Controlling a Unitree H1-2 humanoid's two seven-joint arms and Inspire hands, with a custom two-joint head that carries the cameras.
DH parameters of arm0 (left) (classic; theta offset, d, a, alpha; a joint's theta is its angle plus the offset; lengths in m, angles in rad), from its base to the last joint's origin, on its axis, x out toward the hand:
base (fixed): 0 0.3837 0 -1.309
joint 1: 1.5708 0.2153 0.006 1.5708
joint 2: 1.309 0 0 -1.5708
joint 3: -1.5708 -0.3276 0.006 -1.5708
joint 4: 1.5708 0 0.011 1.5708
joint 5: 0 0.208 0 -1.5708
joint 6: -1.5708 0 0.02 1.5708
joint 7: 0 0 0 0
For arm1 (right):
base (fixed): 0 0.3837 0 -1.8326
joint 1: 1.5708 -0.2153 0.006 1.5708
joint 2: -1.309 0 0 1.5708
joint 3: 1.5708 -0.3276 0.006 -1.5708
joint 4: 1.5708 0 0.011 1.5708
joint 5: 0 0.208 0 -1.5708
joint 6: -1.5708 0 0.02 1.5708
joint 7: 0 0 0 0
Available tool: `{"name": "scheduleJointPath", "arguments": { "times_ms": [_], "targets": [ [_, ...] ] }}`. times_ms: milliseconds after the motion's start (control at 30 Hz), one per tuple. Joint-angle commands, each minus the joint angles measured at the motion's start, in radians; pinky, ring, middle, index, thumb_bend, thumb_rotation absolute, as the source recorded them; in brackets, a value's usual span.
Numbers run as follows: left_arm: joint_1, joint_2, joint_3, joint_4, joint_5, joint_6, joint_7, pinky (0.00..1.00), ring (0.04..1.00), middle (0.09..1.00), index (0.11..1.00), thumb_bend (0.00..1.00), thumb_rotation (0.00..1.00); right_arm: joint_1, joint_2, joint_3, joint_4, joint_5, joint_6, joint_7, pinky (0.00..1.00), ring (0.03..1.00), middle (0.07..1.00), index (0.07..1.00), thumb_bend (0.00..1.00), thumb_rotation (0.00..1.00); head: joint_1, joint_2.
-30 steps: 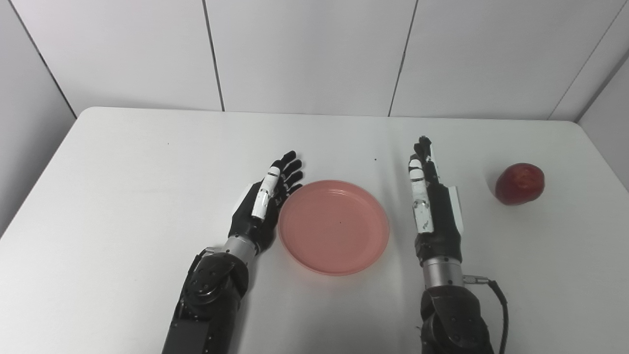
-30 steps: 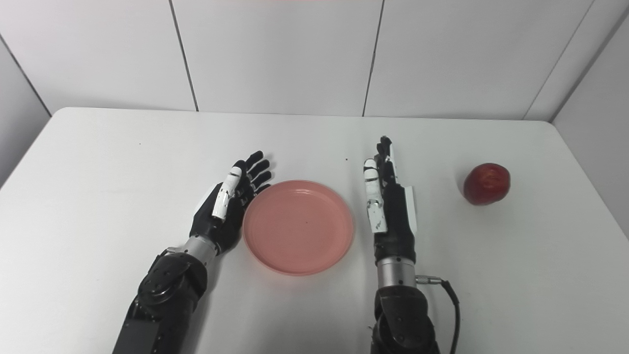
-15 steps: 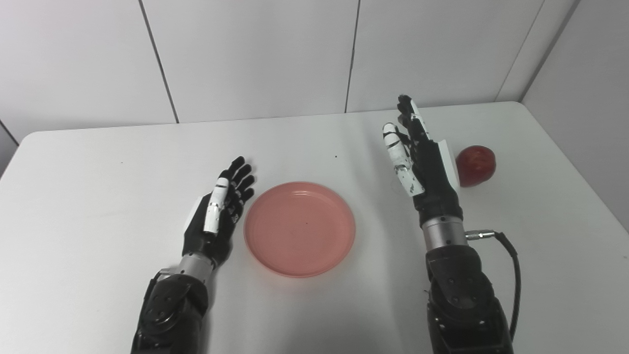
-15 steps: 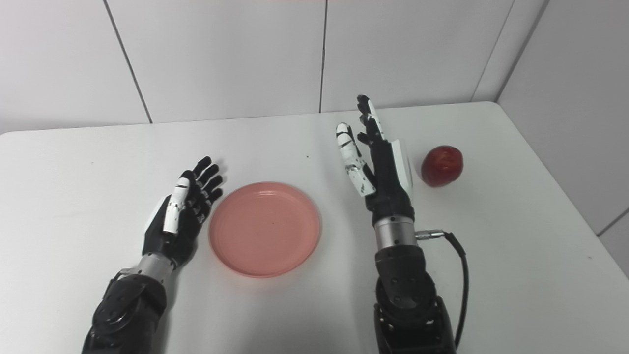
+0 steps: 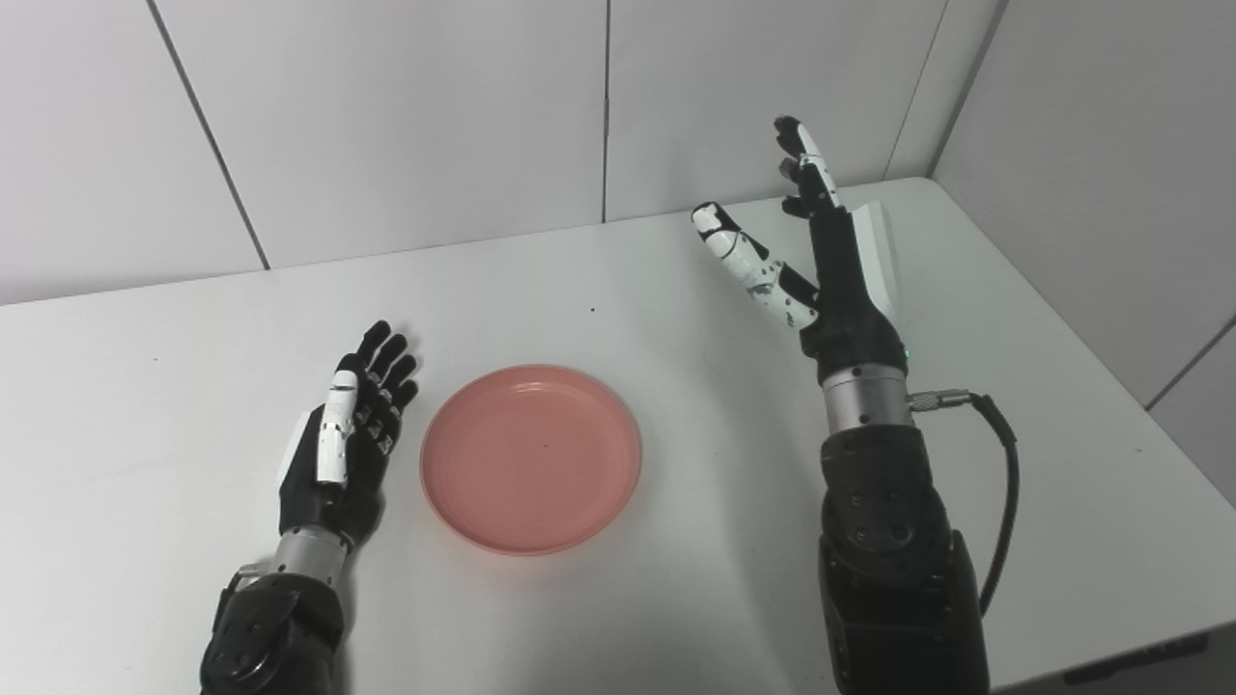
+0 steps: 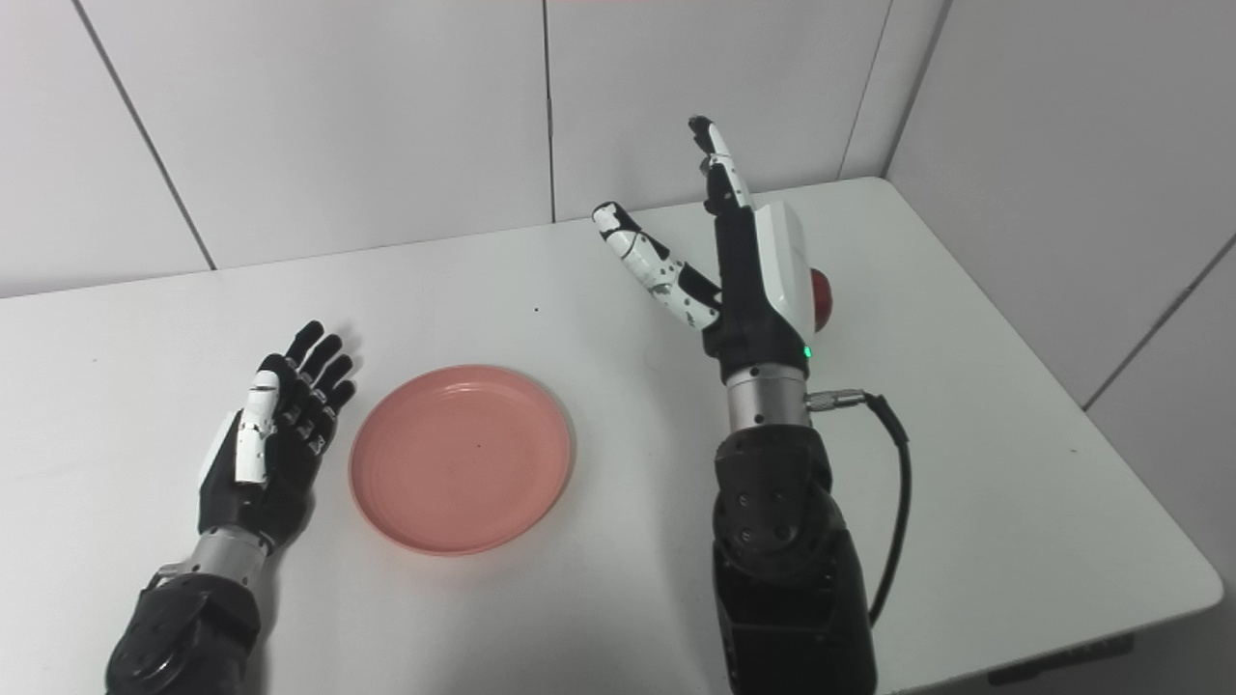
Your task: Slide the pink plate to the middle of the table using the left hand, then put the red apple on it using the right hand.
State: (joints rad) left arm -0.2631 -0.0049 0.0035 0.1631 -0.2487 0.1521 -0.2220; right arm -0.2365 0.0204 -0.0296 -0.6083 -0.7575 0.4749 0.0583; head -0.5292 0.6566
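The pink plate lies flat on the white table, empty. My left hand rests open just left of it, fingers straight, a small gap from the rim. My right hand is raised above the table to the right of the plate, open, thumb spread wide toward the left. The red apple sits behind that hand; only a sliver shows in the right eye view, and in the left eye view it is hidden.
The table's right edge and near right corner are in view. White wall panels close off the back and right. A black cable loops from my right wrist.
The camera has swung right. My right hand has risen and moved toward the apple, with its thumb spreading out, now covering the apple. The left hand has drawn slightly back from the plate's rim.
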Motion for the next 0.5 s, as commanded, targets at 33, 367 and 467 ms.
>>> {"name": "scheduleJointPath", "arguments": {
  "times_ms": [33,367,467],
  "targets": [
    [0.029,0.019,0.007,0.054,0.007,0.027,0.008,0.98,0.967,0.966,0.945,0.35,1.0,-0.035,-0.034,-0.008,-0.027,-0.068,-0.013,-0.018,0.77,0.87,0.9,0.941,0.85,0.62,-0.001,-0.004],
    [0.031,0.024,0.01,0.07,0.002,0.011,0.001,0.98,0.961,0.96,0.939,0.35,1.0,0.01,-0.135,-0.09,0.04,-0.1,-0.062,-0.109,0.83,0.897,0.923,0.964,1.0,0.56,-0.002,-0.014],
    [0.034,0.021,0.011,0.07,-0.002,0.006,-0.003,0.98,0.961,0.959,0.939,0.35,1.0,0.022,-0.163,-0.103,0.071,-0.106,-0.07,-0.14,0.8,0.876,0.909,0.963,1.0,0.57,-0.004,-0.016]
  ]
}}
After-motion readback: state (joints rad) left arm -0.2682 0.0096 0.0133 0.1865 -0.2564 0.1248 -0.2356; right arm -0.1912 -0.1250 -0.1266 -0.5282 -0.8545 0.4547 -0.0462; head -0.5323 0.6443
